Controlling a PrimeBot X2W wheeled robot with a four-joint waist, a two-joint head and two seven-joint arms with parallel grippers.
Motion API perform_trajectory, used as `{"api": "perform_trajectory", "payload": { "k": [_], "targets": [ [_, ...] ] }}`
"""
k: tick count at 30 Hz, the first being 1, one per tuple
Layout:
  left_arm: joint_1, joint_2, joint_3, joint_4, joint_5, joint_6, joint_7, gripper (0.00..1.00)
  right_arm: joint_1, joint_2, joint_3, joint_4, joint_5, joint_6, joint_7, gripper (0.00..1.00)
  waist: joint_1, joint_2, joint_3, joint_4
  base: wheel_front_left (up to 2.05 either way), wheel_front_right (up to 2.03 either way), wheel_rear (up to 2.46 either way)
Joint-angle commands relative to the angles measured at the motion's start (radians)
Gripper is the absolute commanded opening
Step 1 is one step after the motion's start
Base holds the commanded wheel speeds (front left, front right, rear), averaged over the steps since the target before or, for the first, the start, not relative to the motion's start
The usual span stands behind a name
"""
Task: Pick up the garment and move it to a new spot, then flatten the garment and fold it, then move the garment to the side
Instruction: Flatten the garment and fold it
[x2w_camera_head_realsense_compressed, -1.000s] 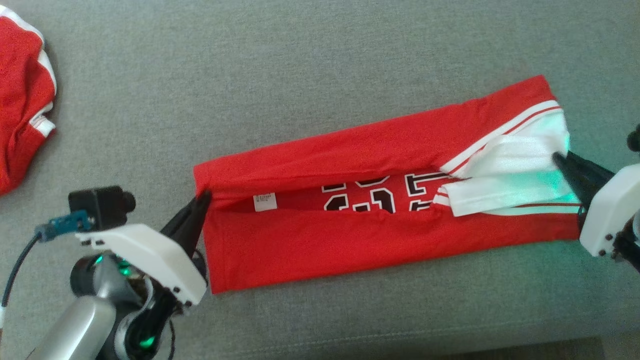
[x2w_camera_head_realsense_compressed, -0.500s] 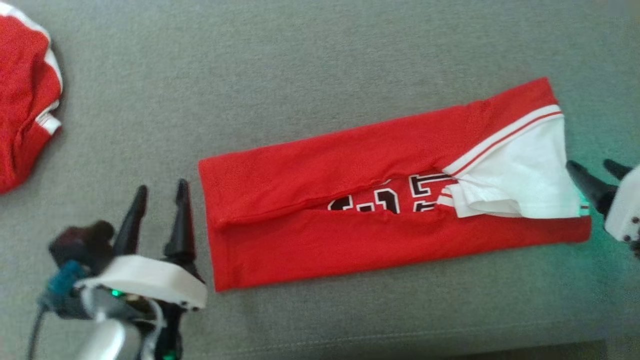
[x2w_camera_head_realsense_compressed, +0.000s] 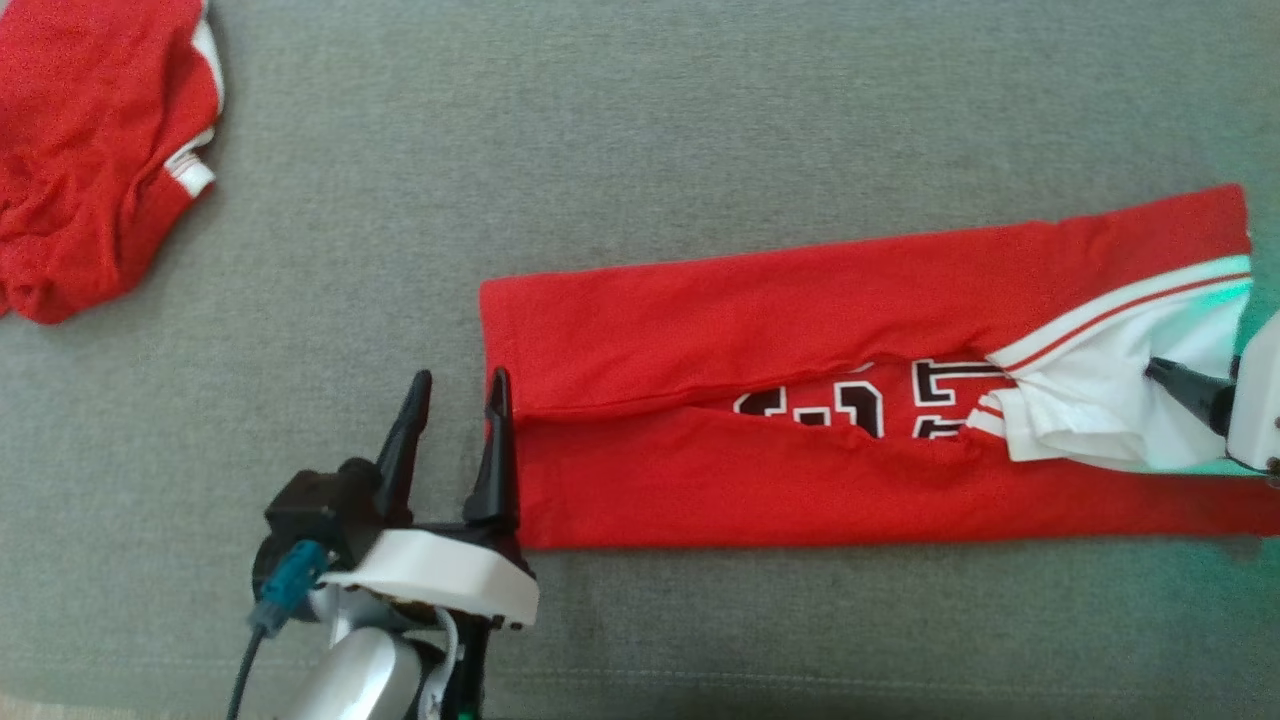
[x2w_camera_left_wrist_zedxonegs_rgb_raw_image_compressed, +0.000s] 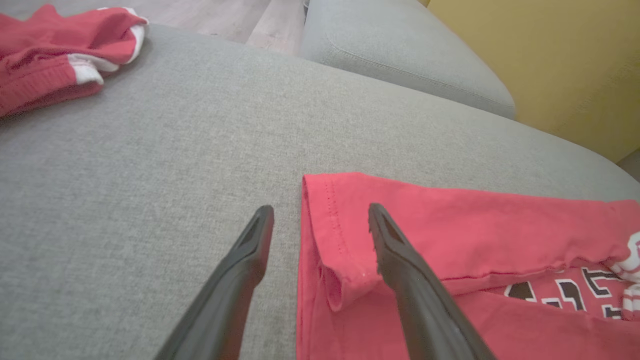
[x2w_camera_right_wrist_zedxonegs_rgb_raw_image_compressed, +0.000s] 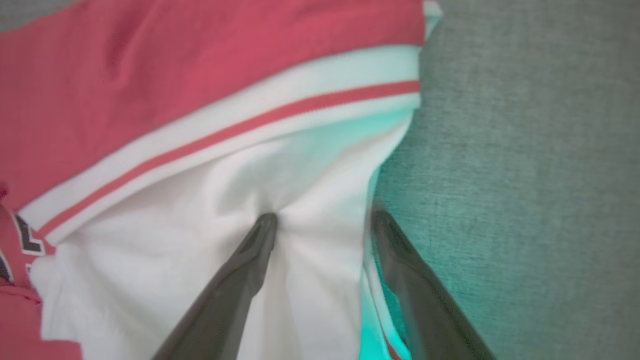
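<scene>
The garment (x2w_camera_head_realsense_compressed: 750, 320) is a red jersey with white sleeves, folded into a long strip on the grey cushion (x2w_camera_head_realsense_compressed: 640, 130). Black-and-white lettering shows in the gap between its two folded flaps. My left gripper (x2w_camera_head_realsense_compressed: 460, 375) stands open at the strip's left end. In the left wrist view the left gripper (x2w_camera_left_wrist_zedxonegs_rgb_raw_image_compressed: 320, 209) straddles the garment's hem (x2w_camera_left_wrist_zedxonegs_rgb_raw_image_compressed: 320, 235), one finger over red cloth, the other over the cushion. My right gripper (x2w_camera_right_wrist_zedxonegs_rgb_raw_image_compressed: 324, 216) is open at the right end, straddling the white sleeve's (x2w_camera_right_wrist_zedxonegs_rgb_raw_image_compressed: 200, 240) edge. One of its fingers (x2w_camera_head_realsense_compressed: 1185, 388) shows in the head view.
A second red and white garment (x2w_camera_head_realsense_compressed: 90, 150) lies crumpled at the far left of the cushion. The cushion's front edge (x2w_camera_head_realsense_compressed: 700, 690) runs along the bottom of the head view. Beyond the cushion are another grey cushion (x2w_camera_left_wrist_zedxonegs_rgb_raw_image_compressed: 400, 50) and a yellow wall (x2w_camera_left_wrist_zedxonegs_rgb_raw_image_compressed: 550, 60).
Both grippers were shut on the garment's ends and have opened and let go. The upper flap has settled flat. The head camera has moved, shifting the whole picture rightward.
</scene>
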Motion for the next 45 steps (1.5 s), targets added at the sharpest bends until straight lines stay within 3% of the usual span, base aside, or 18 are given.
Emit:
{"api": "perform_trajectory", "payload": {
  "k": [1, 2, 3, 13, 25, 31, 37, 45],
  "targets": [
    [-0.019, -0.016, 0.042, -0.016, 0.011, -0.011, -0.012, 1.0, 0.03, 0.005, 0.05, -0.02, 0.031, 0.008, 0.028, 0.78, 0.0, -0.0001, -0.005, 0.012, 0.0, 0.0, 0.0],
    [-0.016, -0.029, 0.053, -0.016, 0.019, -0.016, -0.013, 1.0, 0.036, 0.008, 0.052, -0.028, 0.042, 0.008, 0.029, 0.04, 0.0, -0.0001, -0.006, 0.014, 0.0, 0.0, 0.0],
    [-0.012, -0.044, 0.066, -0.018, 0.028, -0.023, -0.013, 1.0, 0.04, 0.013, 0.053, -0.036, 0.055, 0.008, 0.026, 0.0, 0.0, -0.0001, -0.007, 0.017, 0.0, 0.0, 0.0],
    [0.049, -0.134, 0.178, -0.008, 0.1, -0.11, -0.013, 1.0, 0.016, 0.022, -0.068, -0.045, 0.109, 0.008, -0.09, 0.0, 0.0, -0.0001, -0.025, -0.003, 0.0, 0.0, 0.0],
    [0.078, -0.171, 0.241, 0.022, 0.132, -0.169, -0.013, 1.0, -0.039, 0.02, -0.218, -0.053, 0.086, 0.008, -0.138, 0.0, 0.0, -0.0001, -0.052, -0.03, 0.0, 0.0, 0.0],
    [0.082, -0.174, 0.238, 0.038, 0.122, -0.18, -0.013, 1.0, -0.003, 0.048, -0.181, -0.172, 0.092, 0.008, -0.097, 0.0, 0.0, -0.0001, -0.068, -0.032, 0.0, 0.0, 0.0],
    [0.082, -0.174, 0.236, 0.046, 0.118, -0.175, -0.013, 1.0, 0.021, 0.158, -0.116, -0.316, 0.137, 0.008, 0.015, 0.0, 0.0, -0.0001, -0.096, -0.023, 0.0, 0.0, 0.0],
    [0.09, -0.174, 0.208, 0.055, 0.117, -0.163, -0.014, 1.0, 0.021, 0.295, 0.132, -0.341, 0.127, 0.008, 0.047, 0.0, 0.0, -0.0001, -0.147, 0.021, 0.0, 0.0, 0.0]
  ]
}}
